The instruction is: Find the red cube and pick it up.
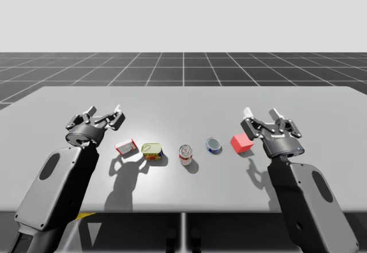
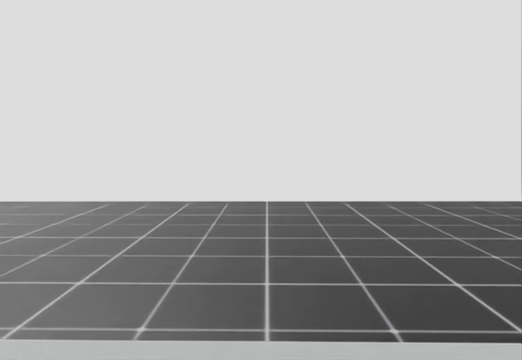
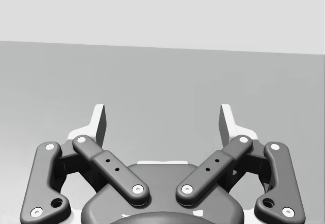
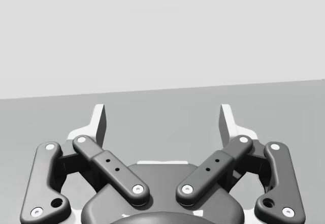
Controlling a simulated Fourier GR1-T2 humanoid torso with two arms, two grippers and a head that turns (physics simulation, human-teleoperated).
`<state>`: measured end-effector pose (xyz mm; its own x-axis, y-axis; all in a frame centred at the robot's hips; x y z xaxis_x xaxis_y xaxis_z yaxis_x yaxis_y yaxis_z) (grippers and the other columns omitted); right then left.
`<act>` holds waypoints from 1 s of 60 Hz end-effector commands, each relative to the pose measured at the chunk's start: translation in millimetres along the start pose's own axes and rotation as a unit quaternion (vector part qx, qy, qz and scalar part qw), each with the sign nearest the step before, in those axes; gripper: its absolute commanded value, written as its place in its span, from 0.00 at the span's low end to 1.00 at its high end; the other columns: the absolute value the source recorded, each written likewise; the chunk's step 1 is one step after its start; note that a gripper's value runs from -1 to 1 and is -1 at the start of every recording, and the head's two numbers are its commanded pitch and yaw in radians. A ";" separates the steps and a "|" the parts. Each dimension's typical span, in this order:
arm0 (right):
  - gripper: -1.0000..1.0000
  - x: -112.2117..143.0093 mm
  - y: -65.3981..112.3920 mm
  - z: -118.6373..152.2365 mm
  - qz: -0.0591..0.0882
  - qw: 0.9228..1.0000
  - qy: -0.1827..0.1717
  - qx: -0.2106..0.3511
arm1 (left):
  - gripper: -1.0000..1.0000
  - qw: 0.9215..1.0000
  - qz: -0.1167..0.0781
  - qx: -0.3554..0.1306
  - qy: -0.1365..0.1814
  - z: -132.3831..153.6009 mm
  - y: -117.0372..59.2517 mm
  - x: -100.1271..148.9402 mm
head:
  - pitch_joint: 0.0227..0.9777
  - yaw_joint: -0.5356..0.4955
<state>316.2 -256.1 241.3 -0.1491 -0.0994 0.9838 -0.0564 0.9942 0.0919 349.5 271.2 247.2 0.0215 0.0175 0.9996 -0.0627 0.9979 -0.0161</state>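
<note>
A red cube (image 1: pixel 241 143) rests on the grey table (image 1: pixel 189 101), right of centre in the high view. My right gripper (image 1: pixel 262 115) hovers open just behind and to the right of the cube, apart from it. Over the table's left part my left gripper (image 1: pixel 104 113) also stands open, with nothing held. In the right wrist view the right gripper (image 4: pixel 162 123) has its fingers spread wide over bare table. The left gripper (image 3: pixel 162 123) in its own wrist view is spread the same way over plain grey surface.
A row of items lies left of the cube: a blue round can (image 1: pixel 213 145), a red-and-white can (image 1: pixel 186 155), a yellow flat tin (image 1: pixel 152 150) and a red-and-white small box (image 1: pixel 125 147). The table's front edge (image 1: pixel 183 211) runs near my arms. A dark gridded floor (image 2: pixel 266 270) lies beyond.
</note>
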 end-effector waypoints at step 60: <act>0.00 -4.4 1.5 -3.7 0.000 1.000 0.019 0.001 | 0.00 1.000 -0.005 -0.004 -0.001 -1.1 -1.4 -1.2 | 0.70 0.29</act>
<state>320.3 -254.4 238.2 -0.1162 -0.1013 0.9880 -0.0582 0.9938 0.0951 350.2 270.4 245.7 0.0231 0.0075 0.9997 -0.0610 0.9981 -0.0061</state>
